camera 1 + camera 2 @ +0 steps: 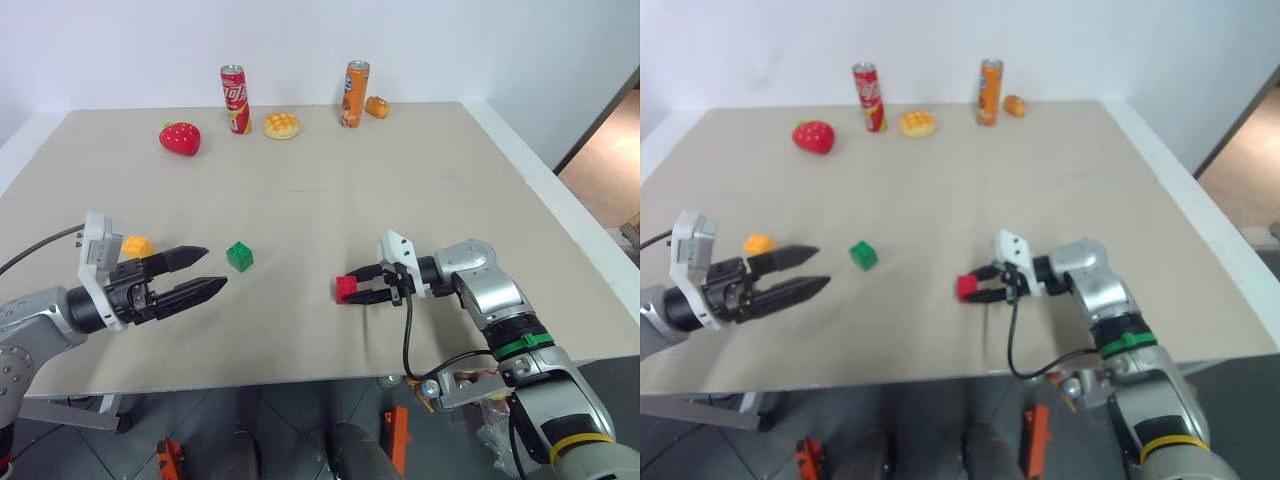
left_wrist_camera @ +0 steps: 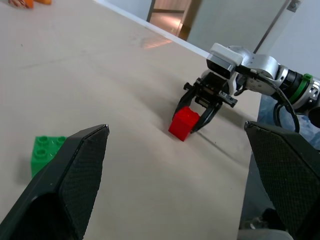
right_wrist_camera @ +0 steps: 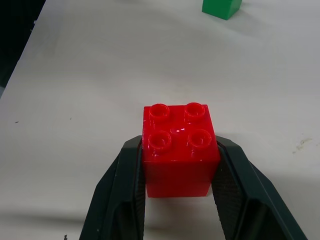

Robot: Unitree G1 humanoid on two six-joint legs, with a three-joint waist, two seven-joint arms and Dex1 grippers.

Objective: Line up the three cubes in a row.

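A: Table (image 1: 420,190) first. Two cans, a bun and a strawberry sit along the far edge, none of it part of the job. Working area is the near half.

B: Arms?

A: Left gripper (image 1: 205,270) hovers near the left edge, jaws spread wide, nothing in them. Right gripper (image 1: 368,288) is clamped on the red cube (image 3: 179,150), one finger on each side face, studs up. Cube looks at or just above the tabletop, can't tell which.

B: Other two cubes?

A: Green cube (image 1: 239,256) lies loose on the table just past the left fingertips. Yellow cube (image 1: 137,246) is further left, partly hidden behind the left gripper's body. Green sits between yellow and red.

B: So progress?

A: Partial, I'd say. Yellow and green are near each other at roughly the same depth. Red is well apart from green and a bit nearer the robot. No tidy row yet.

B: Left to do?

A: Likely let go of red about where it is now, still well apart from green.
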